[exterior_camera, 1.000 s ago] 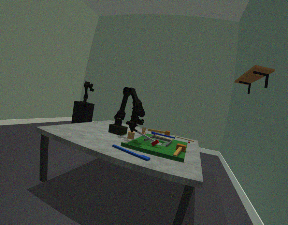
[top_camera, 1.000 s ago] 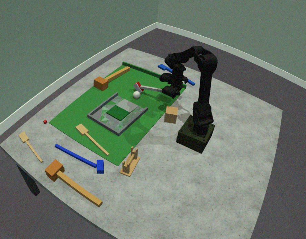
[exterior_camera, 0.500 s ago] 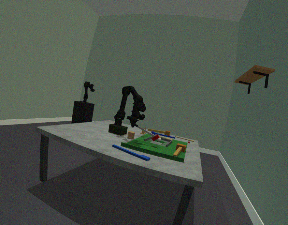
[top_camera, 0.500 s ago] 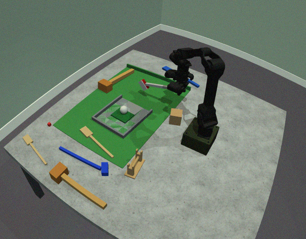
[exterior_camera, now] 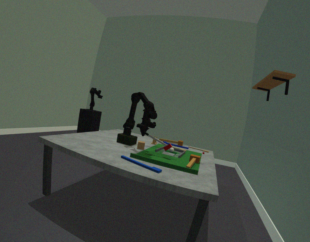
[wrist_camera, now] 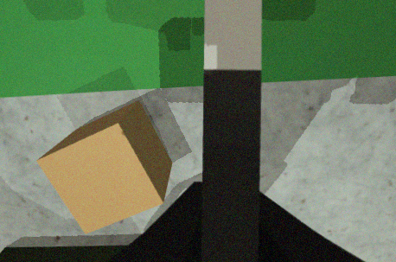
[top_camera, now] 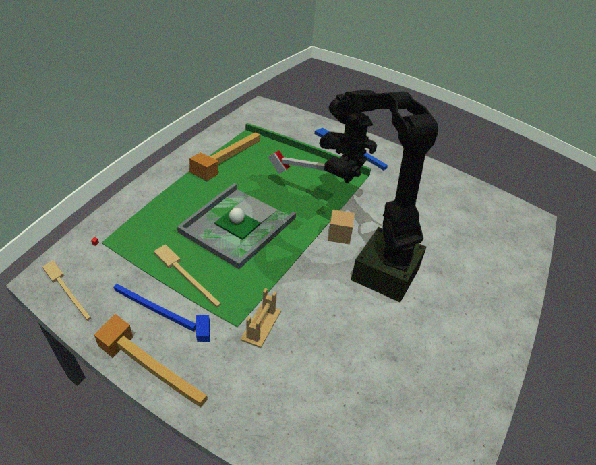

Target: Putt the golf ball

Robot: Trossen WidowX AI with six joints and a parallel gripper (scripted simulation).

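Past the wrist view's top edge, the red putter (top_camera: 298,162) head is cut off; gripper (top_camera: 344,167) clamped on its shaft

Gray frame (top_camera: 207,212) walls in the green; orange mallet (top_camera: 223,152) blocks 10 o'clock, wooden cube (top_camera: 340,226) at 3.

A tan box (top_camera: 340,226) sits just beside the green mat (top_camera: 153,220). Two orange hammers lie around it, one (top_camera: 223,155) on the mat and one (top_camera: 145,358) well apart from it. A blue stick (top_camera: 158,309) lies near the mat's edge.
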